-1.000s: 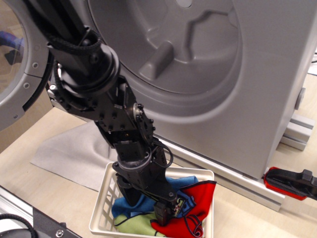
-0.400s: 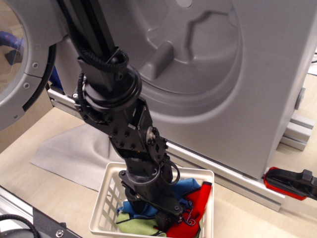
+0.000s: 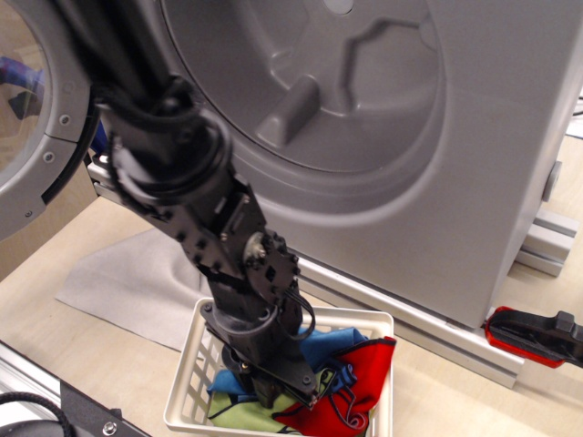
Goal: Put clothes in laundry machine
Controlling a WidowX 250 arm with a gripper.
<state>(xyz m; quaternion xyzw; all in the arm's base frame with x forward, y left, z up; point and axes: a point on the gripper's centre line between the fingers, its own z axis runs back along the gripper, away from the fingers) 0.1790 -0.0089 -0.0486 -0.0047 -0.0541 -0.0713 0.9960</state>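
Arm reaches steeply down into the basket, filling most of its left half; white rim close on the left and near side. Jaws are buried among the cloths, so I cannot tell how far they're open or whether they grip anything. Red cloth lies just right of the jaws, draped against the right wall. Blue cloth sits just behind them, green cloth below-left. Washer stands behind and above, drum mouth wide open, door swung left. Grey sheet lies flat on the surface left of the basket.
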